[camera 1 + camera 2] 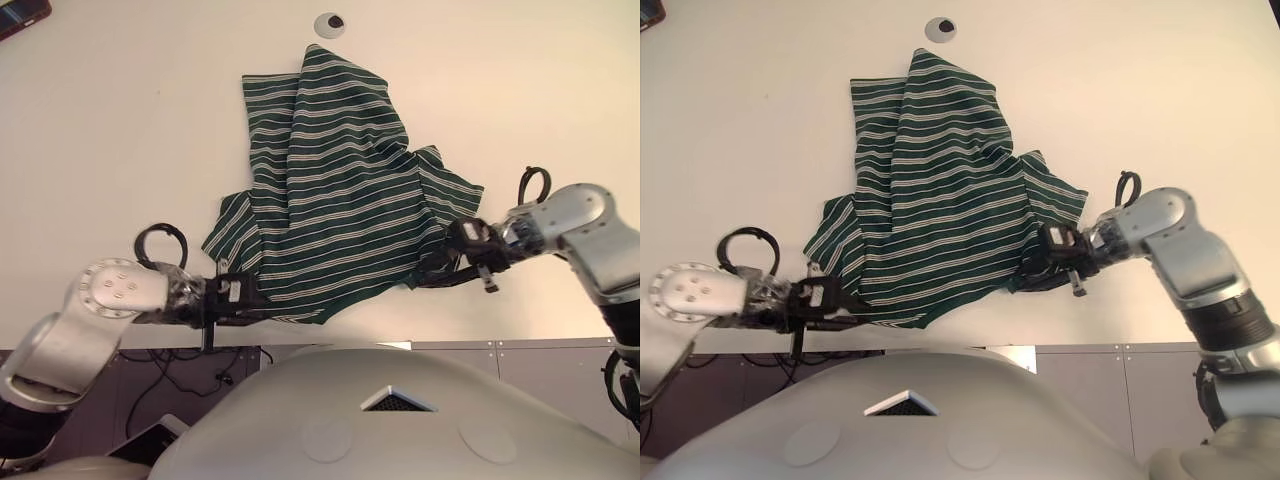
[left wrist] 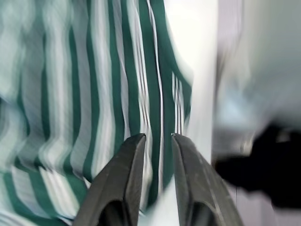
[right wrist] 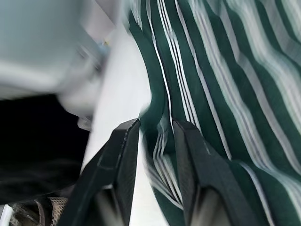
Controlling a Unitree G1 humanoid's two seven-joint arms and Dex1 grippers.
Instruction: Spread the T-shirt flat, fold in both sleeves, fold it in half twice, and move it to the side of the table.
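A dark green T-shirt (image 1: 340, 190) with white stripes lies crumpled and partly folded over itself in the middle of the white table (image 1: 120, 150). My left gripper (image 1: 245, 295) is at the shirt's near-left hem, close to the table's front edge. Its fingers (image 2: 134, 155) are part open over the striped cloth. My right gripper (image 1: 432, 272) is at the shirt's near-right edge, below a bunched sleeve, and its fingers (image 3: 124, 141) are part open at a fold of the cloth. The shirt's far part reaches toward the back of the table.
A small round white disc (image 1: 330, 23) with a dark centre sits just beyond the shirt's far tip. A dark object (image 1: 20, 15) pokes in at the far left corner. The table's front edge (image 1: 450, 342) runs right behind both grippers. Bare tabletop lies left and right.
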